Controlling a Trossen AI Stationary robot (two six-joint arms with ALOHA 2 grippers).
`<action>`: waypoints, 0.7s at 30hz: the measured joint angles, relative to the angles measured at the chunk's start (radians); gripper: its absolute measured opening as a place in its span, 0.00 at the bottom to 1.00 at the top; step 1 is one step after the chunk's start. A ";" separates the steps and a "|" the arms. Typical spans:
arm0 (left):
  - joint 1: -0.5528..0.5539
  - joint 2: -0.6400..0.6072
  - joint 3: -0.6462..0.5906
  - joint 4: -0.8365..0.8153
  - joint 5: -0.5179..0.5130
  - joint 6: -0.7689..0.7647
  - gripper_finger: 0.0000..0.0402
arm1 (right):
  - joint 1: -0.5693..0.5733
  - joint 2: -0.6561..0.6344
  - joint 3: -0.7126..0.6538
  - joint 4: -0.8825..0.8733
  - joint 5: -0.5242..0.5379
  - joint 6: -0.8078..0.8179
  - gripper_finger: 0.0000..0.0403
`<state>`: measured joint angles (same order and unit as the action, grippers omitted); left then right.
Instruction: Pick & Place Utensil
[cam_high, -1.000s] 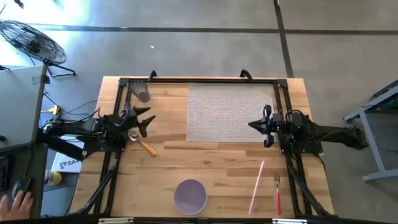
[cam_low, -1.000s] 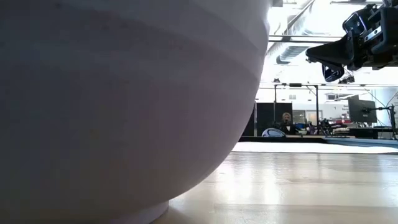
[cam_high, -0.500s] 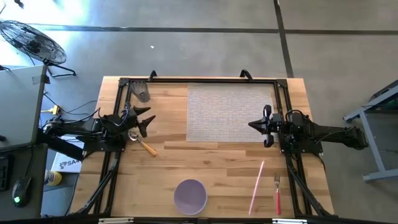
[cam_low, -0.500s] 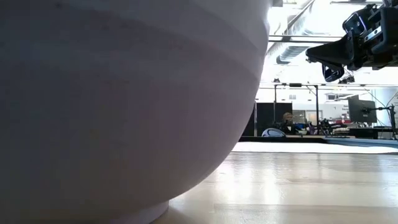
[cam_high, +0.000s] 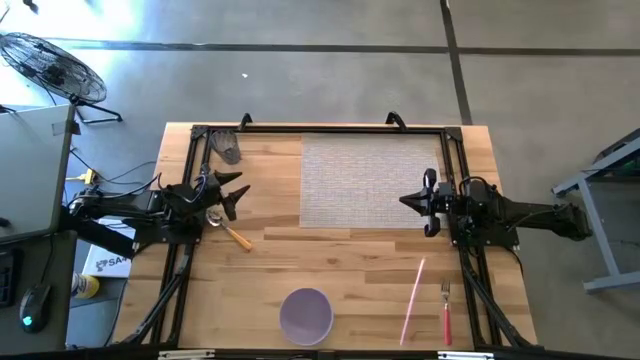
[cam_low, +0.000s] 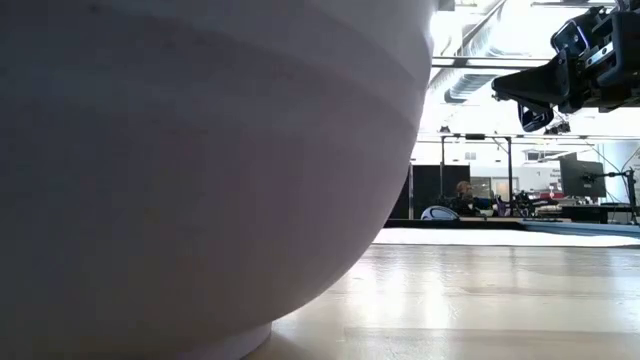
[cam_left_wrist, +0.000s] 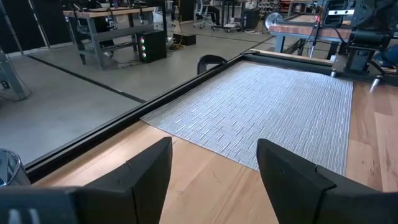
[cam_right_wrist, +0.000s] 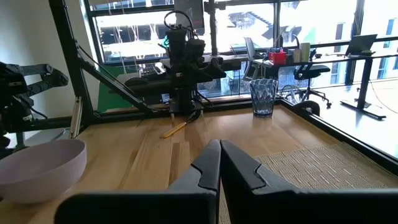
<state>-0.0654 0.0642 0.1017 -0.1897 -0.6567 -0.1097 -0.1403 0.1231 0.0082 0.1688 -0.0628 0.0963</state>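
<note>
Overhead, my left gripper (cam_high: 236, 194) hangs over bare wood off the mat's (cam_high: 370, 180) left edge, fingers spread apart. A spoon (cam_high: 229, 229) with a yellow handle lies just beside it, on the side away from the mat's far edge, untouched. A glass cup (cam_high: 228, 146) stands near the mat's far left corner. My right gripper (cam_high: 427, 202) sits at the mat's right edge, fingers pressed together on nothing. Well clear of the mat's near edge rests a lilac bowl (cam_high: 306, 314); to the right of the bowl lie a pink straw (cam_high: 413, 300) and a red-handled fork (cam_high: 446, 311), side by side but apart. A fan (cam_high: 50, 66) stands on the floor past the table's (cam_high: 270, 262) far left corner.

From table height, the bowl (cam_low: 200, 170) blocks most of the picture, so the spoon is hidden and the mat shows only as a thin pale strip. One gripper (cam_low: 535, 95) shows high to the right of it. A person (cam_low: 463, 197) sits far off in the room.

Past my left fingers (cam_left_wrist: 143, 171), set wide apart, the mat (cam_left_wrist: 273, 109) stretches ahead with nothing on it.

Past my right fingers (cam_right_wrist: 205, 168), shut tight, I see the mat's corner (cam_right_wrist: 305, 163), the bowl (cam_right_wrist: 40, 165), the spoon (cam_right_wrist: 175, 129), the cup (cam_right_wrist: 263, 96), and my left arm (cam_right_wrist: 183, 56) over the spoon.
</note>
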 joint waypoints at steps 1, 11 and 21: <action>0.000 0.000 0.000 0.000 0.000 0.000 0.58 | 0.000 0.000 0.000 0.000 0.000 0.000 0.01; 0.000 0.000 0.000 0.000 0.000 0.000 0.58 | 0.000 0.000 0.000 0.000 0.000 0.000 0.00; 0.000 0.000 0.000 0.002 0.061 -0.060 0.58 | 0.000 0.000 0.000 0.000 0.000 0.000 0.01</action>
<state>-0.0654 0.0643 0.1017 -0.1880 -0.5956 -0.1694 -0.1404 0.1233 0.0082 0.1685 -0.0629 0.0965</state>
